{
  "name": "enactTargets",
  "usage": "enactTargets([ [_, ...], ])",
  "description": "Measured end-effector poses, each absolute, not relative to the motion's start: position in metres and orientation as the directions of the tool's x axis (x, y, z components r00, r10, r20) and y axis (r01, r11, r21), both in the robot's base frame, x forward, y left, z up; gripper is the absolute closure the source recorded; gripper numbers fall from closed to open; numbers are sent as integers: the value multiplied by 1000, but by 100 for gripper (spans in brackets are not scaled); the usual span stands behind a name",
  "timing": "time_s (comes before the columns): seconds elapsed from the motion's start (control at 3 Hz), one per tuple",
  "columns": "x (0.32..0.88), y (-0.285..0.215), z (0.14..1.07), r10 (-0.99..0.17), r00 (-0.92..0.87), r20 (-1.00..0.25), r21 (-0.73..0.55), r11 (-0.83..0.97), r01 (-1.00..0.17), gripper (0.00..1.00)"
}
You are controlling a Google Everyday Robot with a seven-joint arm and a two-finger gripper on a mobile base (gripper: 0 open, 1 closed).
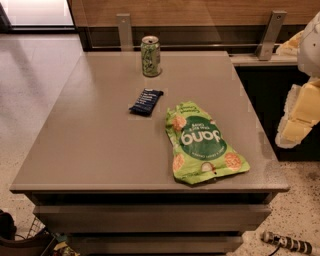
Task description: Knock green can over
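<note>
Pale green can point(150, 56) stands upright at the far middle of the surface point(90, 145), not yet knocked, so the whole task is left | my pincer point(296, 122) hangs off the surface's right edge, well apart from the can, which sits farther back and to its left | pincer state: open | dark blue bar point(146, 101) and snack bag point(202, 145) lie nearer.

Setting: likely an office break area or café corner. Evidence: plain grey counter point(90, 150) with drawer fronts below, speckled terrazzo floor point(30, 75), wood-panelled wall point(200, 10) behind metal brackets point(270, 35), snack bag point(202, 145) laid out. Robot's tool point(295, 120) at right edge, beside the counter.
</note>
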State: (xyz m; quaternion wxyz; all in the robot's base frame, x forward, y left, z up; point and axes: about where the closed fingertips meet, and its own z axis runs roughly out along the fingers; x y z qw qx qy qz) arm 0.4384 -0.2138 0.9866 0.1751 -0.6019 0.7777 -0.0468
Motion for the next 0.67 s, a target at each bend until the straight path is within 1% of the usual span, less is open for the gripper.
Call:
enactTargets([
  [0.33,438,-214,987,-953,-214,-216,-284,271,-920,0],
  [0.67,454,-216,990,-941,-220,-257,-316,297,-901,0],
])
